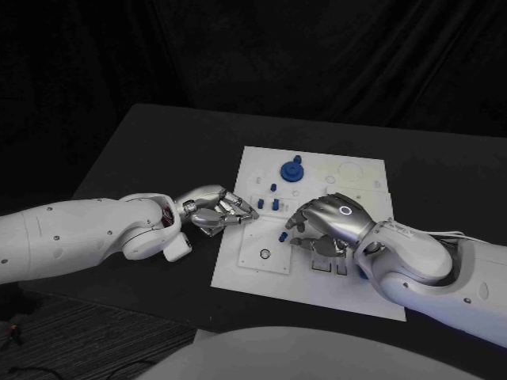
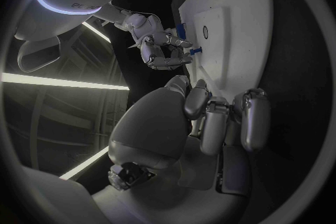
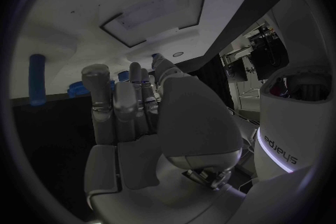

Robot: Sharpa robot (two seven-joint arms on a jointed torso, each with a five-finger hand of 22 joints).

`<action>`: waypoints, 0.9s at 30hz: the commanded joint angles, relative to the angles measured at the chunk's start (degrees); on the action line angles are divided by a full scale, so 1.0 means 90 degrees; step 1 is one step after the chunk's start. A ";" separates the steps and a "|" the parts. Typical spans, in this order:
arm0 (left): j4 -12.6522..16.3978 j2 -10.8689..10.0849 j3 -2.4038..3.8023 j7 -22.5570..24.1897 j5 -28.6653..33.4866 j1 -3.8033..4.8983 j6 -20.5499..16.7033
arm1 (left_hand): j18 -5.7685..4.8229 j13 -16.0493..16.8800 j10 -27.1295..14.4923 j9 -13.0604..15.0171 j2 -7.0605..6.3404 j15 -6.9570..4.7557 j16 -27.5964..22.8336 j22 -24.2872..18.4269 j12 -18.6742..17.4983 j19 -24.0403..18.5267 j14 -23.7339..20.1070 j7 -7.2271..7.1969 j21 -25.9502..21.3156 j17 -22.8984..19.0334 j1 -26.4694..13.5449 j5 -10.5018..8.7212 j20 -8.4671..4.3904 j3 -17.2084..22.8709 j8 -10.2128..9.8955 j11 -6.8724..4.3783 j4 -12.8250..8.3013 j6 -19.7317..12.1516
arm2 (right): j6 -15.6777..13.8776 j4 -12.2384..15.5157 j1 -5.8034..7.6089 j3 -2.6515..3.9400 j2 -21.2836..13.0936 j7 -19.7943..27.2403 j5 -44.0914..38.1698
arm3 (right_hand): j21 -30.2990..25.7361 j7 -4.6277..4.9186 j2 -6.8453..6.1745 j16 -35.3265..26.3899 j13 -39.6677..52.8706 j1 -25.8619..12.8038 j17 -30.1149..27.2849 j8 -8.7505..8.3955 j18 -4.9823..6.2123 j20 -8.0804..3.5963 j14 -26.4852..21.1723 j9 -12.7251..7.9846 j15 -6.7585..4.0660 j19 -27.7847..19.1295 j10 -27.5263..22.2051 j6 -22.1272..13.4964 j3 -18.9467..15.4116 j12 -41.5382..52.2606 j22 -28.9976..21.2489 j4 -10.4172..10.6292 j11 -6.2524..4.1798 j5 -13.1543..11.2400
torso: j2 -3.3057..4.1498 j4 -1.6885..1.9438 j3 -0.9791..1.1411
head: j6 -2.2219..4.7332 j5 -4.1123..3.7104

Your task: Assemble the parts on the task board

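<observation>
The white task board (image 1: 322, 273) lies in the middle of the table. On its far part stands a blue gear (image 1: 291, 170), with small blue pegs (image 1: 273, 204) standing nearer. My right hand (image 1: 328, 222) hovers low over the board's middle, and its fingertips are just beside a small blue peg (image 2: 196, 51) on the board (image 2: 241, 22). My left hand (image 1: 217, 210) sits at the board's left edge with its fingers (image 2: 213, 123) curled in, and nothing shows in them. In the right wrist view a blue cylinder (image 3: 36, 79) stands beyond the right hand (image 3: 140, 123).
A black ring (image 1: 263, 254) lies on a raised inset plate (image 1: 253, 265) at the board's near left corner. Pale outlined recesses (image 1: 351, 170) mark the board's far right. Bare black table (image 1: 150, 150) surrounds the board.
</observation>
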 commanded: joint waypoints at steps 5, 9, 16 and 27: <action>0.0003 0.0023 0.0004 0.0060 0.0017 -0.0006 0.0073 | 0.0106 0.2915 0.1530 0.0009 -0.0084 -0.0056 0.0017 0.1057 0.1578 -0.0050 0.0672 -0.0008 -0.0028 0.1677 -0.0002 0.0030 0.0012 0.0037 0.0038 -0.0457 -0.0016 0.0051 | 0.0184 -0.0014 -0.0054 0.0002 0.0059 -0.0103 -0.0048 | -0.0036 0.0007 0.0020 -0.0027 0.0016 0.0045 -0.0022 0.0015 0.0018 -0.0049 0.0013 0.0004 -0.0047 0.0000 -0.0056 0.0017 0.0044 0.0033 0.0602 0.0011 0.0002 0.0034 | 0.0002 0.0002 0.0001 | -0.0001 -0.0010; -0.0006 0.0035 0.0004 0.0059 0.0017 -0.0006 0.0081 | 0.0106 0.2915 0.1530 0.0009 -0.0084 -0.0056 0.0017 0.1057 0.1578 -0.0050 0.0672 -0.0008 -0.0028 0.1677 -0.0002 0.0030 0.0012 0.0037 0.0038 -0.0457 -0.0016 0.0051 | 0.0181 -0.0007 -0.0068 0.0002 0.0067 -0.0082 -0.0048 | -0.0029 0.0008 0.0042 -0.0026 0.0030 0.0069 -0.0019 0.0009 0.0015 -0.0052 0.0013 0.0007 -0.0047 0.0002 -0.0071 0.0020 0.0069 0.0045 0.0604 0.0004 0.0001 0.0064 | -0.0001 -0.0001 0.0001 | -0.0001 -0.0005; -0.0013 0.0044 0.0004 0.0053 0.0017 -0.0006 0.0093 | 0.0106 0.2915 0.1530 0.0009 -0.0084 -0.0056 0.0017 0.1057 0.1578 -0.0050 0.0672 -0.0008 -0.0028 0.1677 -0.0002 0.0030 0.0012 0.0037 0.0038 -0.0457 -0.0016 0.0051 | 0.0132 0.0017 -0.0079 0.0002 0.0066 -0.0046 -0.0048 | -0.0014 -0.0001 0.0070 -0.0021 0.0050 0.0087 -0.0010 0.0015 0.0012 -0.0056 0.0017 0.0017 -0.0052 0.0009 -0.0073 0.0051 0.0097 0.0067 0.0609 0.0000 -0.0007 0.0093 | -0.0001 -0.0001 0.0001 | -0.0001 0.0002; -0.0024 0.0052 0.0004 0.0036 0.0017 -0.0007 0.0114 | 0.0106 0.2915 0.1530 0.0010 -0.0084 -0.0055 0.0017 0.1055 0.1578 -0.0053 0.0672 -0.0007 -0.0031 0.1677 -0.0003 0.0033 0.0013 0.0051 0.0039 -0.0457 -0.0017 0.0057 | -0.0012 0.0030 -0.0081 0.0002 0.0042 -0.0035 -0.0048 | 0.0004 -0.0001 0.0081 -0.0021 0.0064 0.0103 -0.0011 0.0014 0.0009 -0.0060 0.0020 0.0022 -0.0056 0.0017 -0.0070 0.0063 0.0116 0.0083 0.0613 -0.0006 -0.0008 0.0104 | -0.0002 0.0001 0.0001 | -0.0001 0.0006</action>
